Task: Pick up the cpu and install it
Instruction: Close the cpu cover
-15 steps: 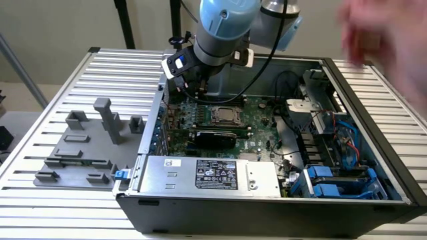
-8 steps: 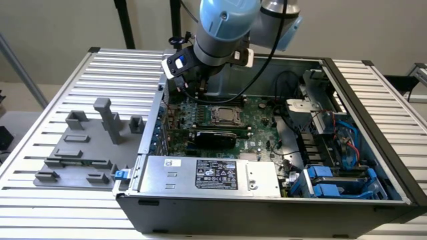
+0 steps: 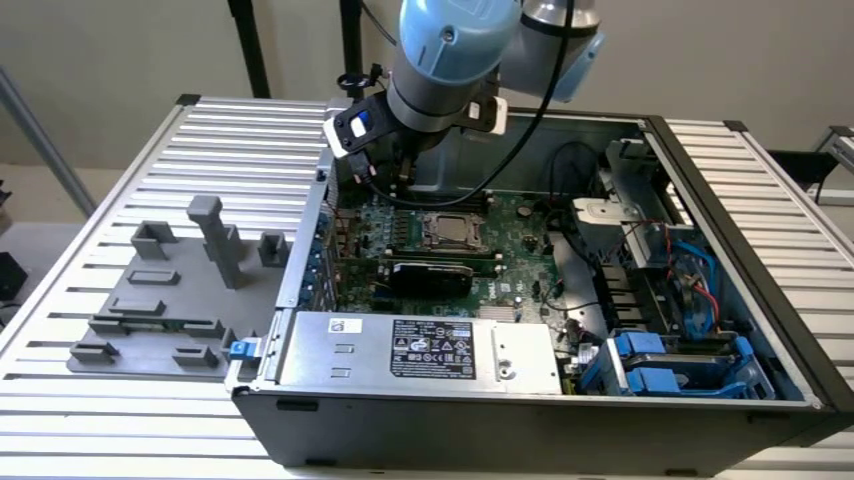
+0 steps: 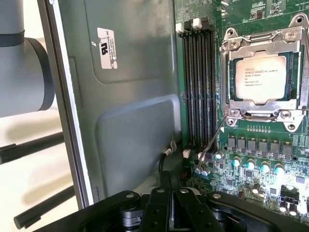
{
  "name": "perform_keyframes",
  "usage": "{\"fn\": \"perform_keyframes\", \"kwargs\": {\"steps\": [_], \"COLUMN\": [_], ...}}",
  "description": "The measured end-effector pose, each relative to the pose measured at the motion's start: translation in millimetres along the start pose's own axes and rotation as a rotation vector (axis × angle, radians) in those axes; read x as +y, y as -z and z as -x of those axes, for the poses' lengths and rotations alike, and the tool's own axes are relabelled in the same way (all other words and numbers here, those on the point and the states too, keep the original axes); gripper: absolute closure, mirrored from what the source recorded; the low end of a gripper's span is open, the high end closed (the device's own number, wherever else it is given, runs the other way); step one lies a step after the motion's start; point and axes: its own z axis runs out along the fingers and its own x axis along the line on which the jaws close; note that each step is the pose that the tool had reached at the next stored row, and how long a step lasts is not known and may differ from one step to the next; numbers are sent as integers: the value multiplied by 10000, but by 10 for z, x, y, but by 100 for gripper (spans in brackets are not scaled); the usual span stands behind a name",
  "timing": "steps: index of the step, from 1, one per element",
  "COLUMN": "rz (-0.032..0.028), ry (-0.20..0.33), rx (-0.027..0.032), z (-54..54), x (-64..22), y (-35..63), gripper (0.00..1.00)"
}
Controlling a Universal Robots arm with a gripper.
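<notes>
we see the cpu (image 3: 450,230) lying flat in its socket frame (image 4: 227,72), a little above the middle of the exterior frame, silvery top up, inside the open computer case (image 3: 534,425). the tool (image 4: 170,195) hangs over the board toward the upper left of that frame, near the case wall and apart from the cpu (fingers drawn narrow together, holding nothing). grey fixture blocks (image 3: 214,235) stand on the counter (image 3: 80,400) at the left.
</notes>
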Motion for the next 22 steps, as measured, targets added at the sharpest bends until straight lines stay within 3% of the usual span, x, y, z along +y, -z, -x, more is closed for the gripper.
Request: {"fn": "perform_keyframes", "kwargs": {"steps": [6,9,13,19,22], "rz": [4,6,9,29,39], "ry": [-5,-39,-98,-138,-151], "rx": [-32,-209,-500,-747,-838], "z": [2,7,17,83,122], "x": [1,2,3,-22,-36], "y": [-4,-8,-8,4,5], "gripper": [89,89,89,89,89]}}
